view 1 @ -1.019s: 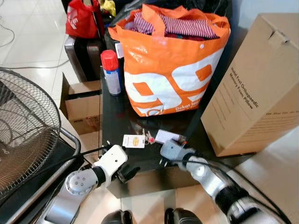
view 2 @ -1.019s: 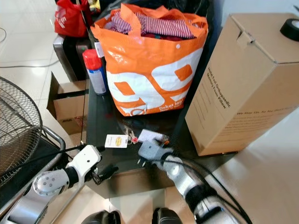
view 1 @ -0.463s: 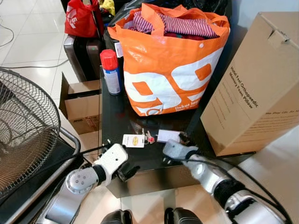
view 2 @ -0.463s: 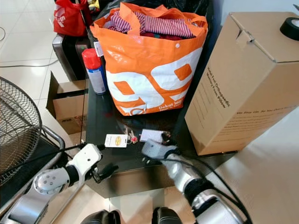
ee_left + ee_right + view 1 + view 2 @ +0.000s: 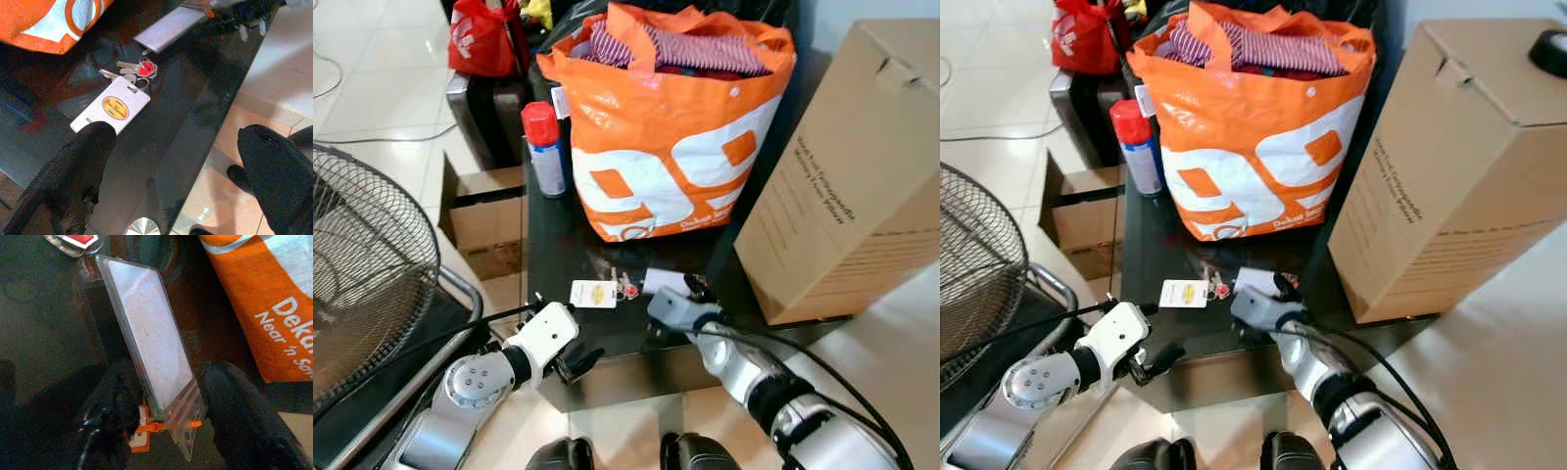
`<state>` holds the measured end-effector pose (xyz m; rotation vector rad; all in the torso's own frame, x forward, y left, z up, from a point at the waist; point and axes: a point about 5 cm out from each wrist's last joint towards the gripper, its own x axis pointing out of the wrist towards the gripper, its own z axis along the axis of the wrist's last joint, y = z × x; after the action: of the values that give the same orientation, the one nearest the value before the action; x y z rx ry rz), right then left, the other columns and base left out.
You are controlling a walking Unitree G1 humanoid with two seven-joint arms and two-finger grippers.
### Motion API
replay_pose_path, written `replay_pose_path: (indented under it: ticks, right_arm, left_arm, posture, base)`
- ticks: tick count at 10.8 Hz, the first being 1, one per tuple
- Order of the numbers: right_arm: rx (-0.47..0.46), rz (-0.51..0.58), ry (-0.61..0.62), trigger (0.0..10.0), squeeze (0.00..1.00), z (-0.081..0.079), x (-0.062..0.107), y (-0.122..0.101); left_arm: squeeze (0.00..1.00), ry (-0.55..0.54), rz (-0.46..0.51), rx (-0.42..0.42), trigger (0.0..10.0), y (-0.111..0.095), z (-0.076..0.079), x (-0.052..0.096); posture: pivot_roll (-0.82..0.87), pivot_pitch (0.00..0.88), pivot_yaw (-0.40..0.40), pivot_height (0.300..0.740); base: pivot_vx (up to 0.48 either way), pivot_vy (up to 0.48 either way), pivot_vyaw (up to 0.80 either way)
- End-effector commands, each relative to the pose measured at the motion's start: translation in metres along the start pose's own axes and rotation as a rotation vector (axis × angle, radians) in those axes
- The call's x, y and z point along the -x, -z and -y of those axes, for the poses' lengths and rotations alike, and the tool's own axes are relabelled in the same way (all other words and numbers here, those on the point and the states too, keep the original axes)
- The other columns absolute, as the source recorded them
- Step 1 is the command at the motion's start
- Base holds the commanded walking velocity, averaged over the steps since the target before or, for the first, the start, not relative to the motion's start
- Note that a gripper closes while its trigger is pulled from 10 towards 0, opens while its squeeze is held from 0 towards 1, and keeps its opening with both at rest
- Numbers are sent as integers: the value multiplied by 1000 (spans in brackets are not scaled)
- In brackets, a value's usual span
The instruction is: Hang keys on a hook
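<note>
While the keys (image 5: 619, 286) lie on the black counter (image 5: 558, 245) near the orange bag (image 5: 671, 147), beside their white tag (image 5: 593, 295), the right end effector (image 5: 690, 294) straddles a clear card sleeve (image 5: 146, 350), fingers apart; the left end effector (image 5: 576, 364) hangs wide open, holding nothing, at the counter's near edge

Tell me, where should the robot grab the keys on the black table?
Probably by the white tag, not the keys themselves. The tag lies flat on the black table, wide and thin, with the small keys bunched on a ring at its far end. The left tool is open nearby, so coming from above and pinching the tag's two long edges looks easiest.
</note>
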<state>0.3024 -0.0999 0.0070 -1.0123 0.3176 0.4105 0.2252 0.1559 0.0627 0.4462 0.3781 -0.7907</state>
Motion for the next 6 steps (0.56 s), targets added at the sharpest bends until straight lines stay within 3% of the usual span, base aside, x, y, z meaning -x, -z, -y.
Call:
replay_pose_path:
  ticks: [1,3,6]
  right_arm:
    - [-14,-29,3,1294,0,-2,1,5]
    - [-19,-33,-1,0,0,-4,1,6]
    - [-30,-21,-3,0,0,-4,1,5]
  left_arm:
    - [0,11,0,1,10000,-1,1,2]
    - [0,15,-3,-1,10000,-2,2,3]
    - [0,15,-5,1,10000,-2,2,3]
  posture:
    - [-65,174,13,740]
    - [-63,179,16,740]
    - [-63,181,11,740]
  base:
    - [0,0,0]
    - [0,0,0]
    - [0,0,0]
